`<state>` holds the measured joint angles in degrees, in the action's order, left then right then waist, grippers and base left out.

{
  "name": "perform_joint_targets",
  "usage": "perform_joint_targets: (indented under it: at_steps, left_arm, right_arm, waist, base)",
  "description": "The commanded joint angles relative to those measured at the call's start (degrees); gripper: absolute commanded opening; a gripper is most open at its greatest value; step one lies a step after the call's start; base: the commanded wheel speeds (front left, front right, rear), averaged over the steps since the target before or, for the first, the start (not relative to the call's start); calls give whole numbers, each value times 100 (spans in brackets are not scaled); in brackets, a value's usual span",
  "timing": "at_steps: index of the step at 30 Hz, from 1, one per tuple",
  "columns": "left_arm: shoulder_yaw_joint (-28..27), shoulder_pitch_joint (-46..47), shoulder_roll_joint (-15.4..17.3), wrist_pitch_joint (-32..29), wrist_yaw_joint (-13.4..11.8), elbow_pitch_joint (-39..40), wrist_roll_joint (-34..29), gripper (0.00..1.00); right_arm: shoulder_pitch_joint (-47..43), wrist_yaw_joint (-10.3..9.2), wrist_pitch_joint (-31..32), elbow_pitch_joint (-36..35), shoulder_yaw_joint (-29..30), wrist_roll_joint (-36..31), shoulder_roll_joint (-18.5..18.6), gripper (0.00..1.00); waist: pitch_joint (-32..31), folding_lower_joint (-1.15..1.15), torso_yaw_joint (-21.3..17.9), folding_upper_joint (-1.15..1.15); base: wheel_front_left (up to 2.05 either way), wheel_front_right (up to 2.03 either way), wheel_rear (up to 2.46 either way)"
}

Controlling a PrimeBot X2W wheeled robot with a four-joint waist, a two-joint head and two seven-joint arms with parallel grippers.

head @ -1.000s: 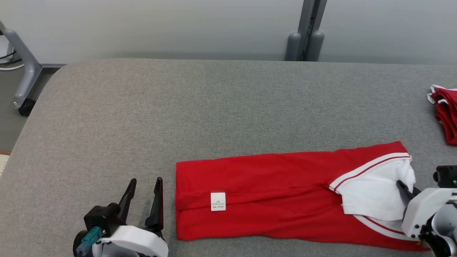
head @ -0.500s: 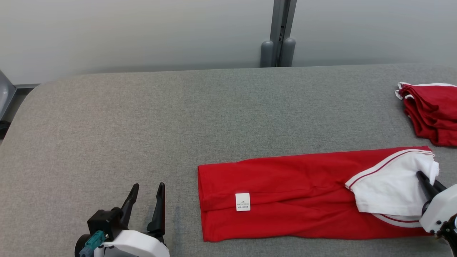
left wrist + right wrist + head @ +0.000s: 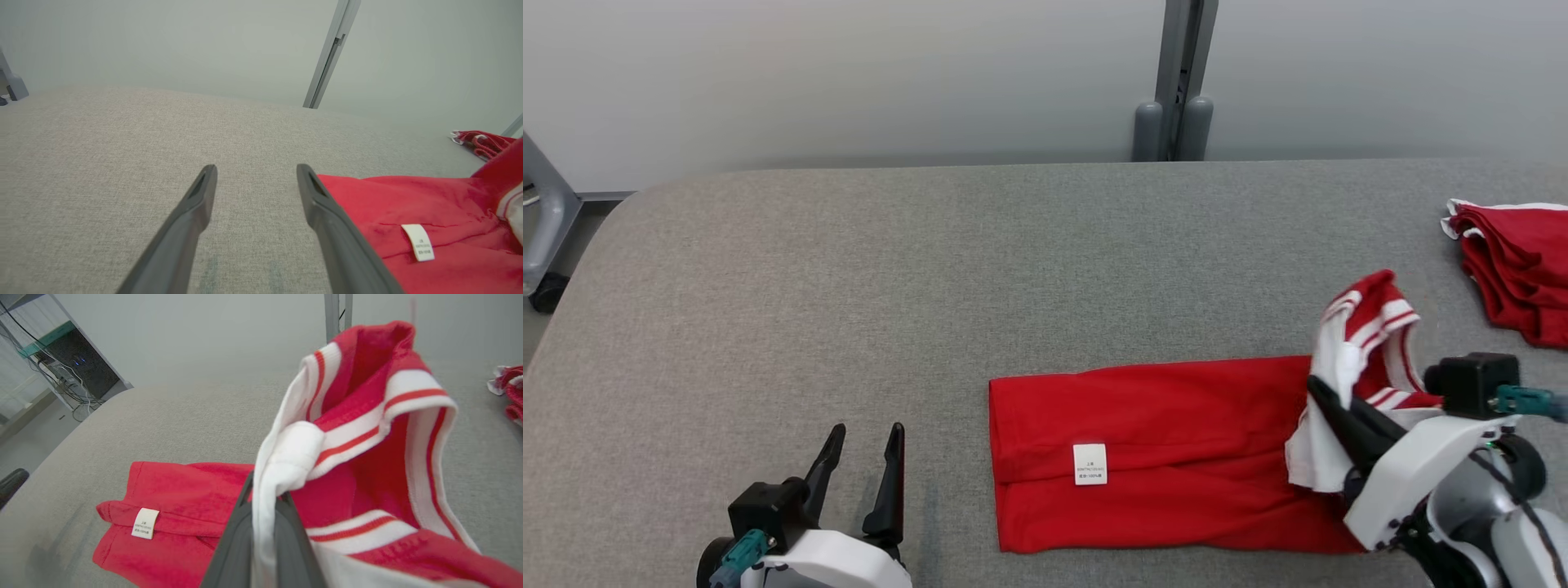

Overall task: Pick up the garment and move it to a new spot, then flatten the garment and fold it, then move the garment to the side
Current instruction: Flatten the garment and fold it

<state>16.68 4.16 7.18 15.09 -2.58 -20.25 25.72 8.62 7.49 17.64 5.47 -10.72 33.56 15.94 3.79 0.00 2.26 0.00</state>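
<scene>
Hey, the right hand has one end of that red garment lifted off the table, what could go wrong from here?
The right hand pinches only the white striped end of the garment, so that small bite of cloth may slip free mid-fold. The left hand stands open beside the other end, off the cloth, so nothing pins it; the flat part may drag and wrinkle.

Head camera high, looking down, wrist cameras low, close, sharing garment (image 3: 1168,416)
</scene>
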Motion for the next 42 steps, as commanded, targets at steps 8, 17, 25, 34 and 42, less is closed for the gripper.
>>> perform_joint_targets:
  at_steps: [8, 17, 25, 34, 42]
  left_arm:
    - [23, 117, 17, 5, 14, -19, 23, 100]
    - [64, 180, -14, 5, 44, -43, 31, 100]
    - [71, 254, -64, 5, 57, -77, 16, 100]
    - [35, 258, -93, 5, 80, -109, -48, 100]
    - [24, 233, -96, 5, 90, -125, -72, 100]
  right_arm:
    - [177, 0, -19, -77, -867, 166, -565, 0]
    - [705, 0, -356, 670, -1516, 127, -1043, 0]
    - [1173, 0, -745, 1748, -2040, 158, -1256, 0]
    - [1557, 0, -1080, 2159, -2707, 458, -1287, 100]
    - [1710, 0, -1338, 1921, -3037, 594, -1286, 100]
  waist:
    - [-15, 0, 245, 0]
    - [36, 0, 439, 0]
    - [79, 0, 602, 0]
    - [55, 0, 574, 0]
    - [-7, 0, 469, 0]
  base:
    - [0, 0, 0]
    - [0, 0, 0]
    - [0, 0, 0]
    - [0, 0, 0]
    - [0, 0, 0]
